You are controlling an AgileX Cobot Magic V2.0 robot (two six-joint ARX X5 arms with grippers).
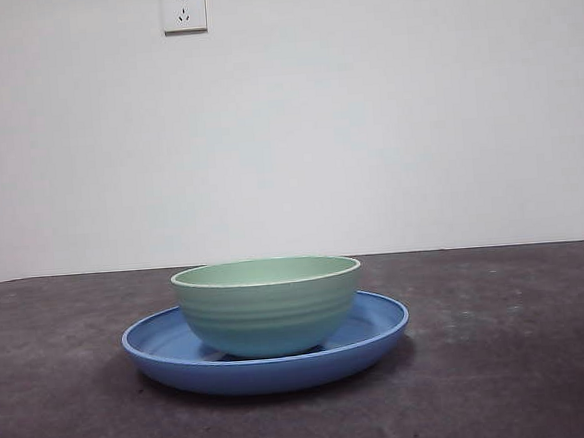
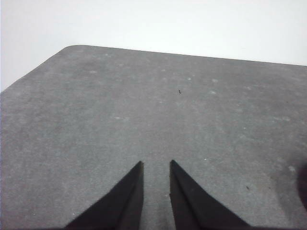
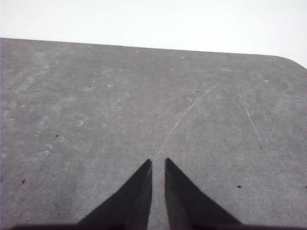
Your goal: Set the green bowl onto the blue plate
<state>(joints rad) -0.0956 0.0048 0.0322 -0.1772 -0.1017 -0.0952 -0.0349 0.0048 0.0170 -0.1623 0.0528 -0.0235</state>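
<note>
The green bowl (image 1: 268,306) stands upright inside the blue plate (image 1: 375,325), near the middle of the table in the front view. Neither arm shows in that view. My left gripper (image 2: 156,164) hangs over bare grey table, its jaws a little apart with nothing between them. Over another bare stretch of table, my right gripper (image 3: 158,161) has its jaws nearly together and holds nothing. Neither wrist view shows the bowl or the plate.
A white wall with a power socket (image 1: 184,8) stands behind the dark grey table (image 1: 523,363). The left wrist view shows a rounded table corner (image 2: 72,47), and the right wrist view shows another (image 3: 292,60).
</note>
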